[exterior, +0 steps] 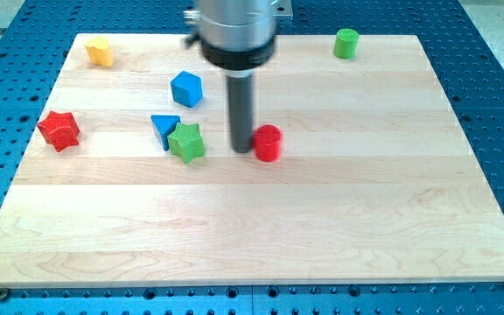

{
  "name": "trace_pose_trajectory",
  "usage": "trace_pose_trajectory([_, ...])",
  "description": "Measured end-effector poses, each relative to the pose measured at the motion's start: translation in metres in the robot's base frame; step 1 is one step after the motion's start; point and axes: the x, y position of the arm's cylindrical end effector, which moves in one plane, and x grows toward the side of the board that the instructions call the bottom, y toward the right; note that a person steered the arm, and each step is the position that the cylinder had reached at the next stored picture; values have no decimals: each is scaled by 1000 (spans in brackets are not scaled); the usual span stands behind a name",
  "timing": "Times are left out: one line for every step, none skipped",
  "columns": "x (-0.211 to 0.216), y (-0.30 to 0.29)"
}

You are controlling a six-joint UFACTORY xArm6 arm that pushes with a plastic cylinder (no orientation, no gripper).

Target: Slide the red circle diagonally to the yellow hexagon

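Observation:
The red circle (268, 143) is a short red cylinder near the middle of the wooden board (252, 227). My tip (241, 149) stands right at its left side, touching or nearly touching it. The yellow hexagon (100, 51) sits at the board's top left corner, far up and to the left of the red circle. The rod rises from the tip to the arm's grey body at the view's top.
A green star (186, 142) and a blue triangle (164, 128) lie just left of my tip. A blue cube-like block (186, 89) is above them. A red star (59, 129) is near the left edge. A green cylinder (346, 43) is at the top right.

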Motion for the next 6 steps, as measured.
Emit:
trace_pose_trajectory([-1,34])
trace_pose_trajectory([48,3])
trace_pose_trajectory([27,82])
trace_pose_trajectory([0,145])
trace_pose_trajectory([15,160])
trace_pose_trajectory([37,117])
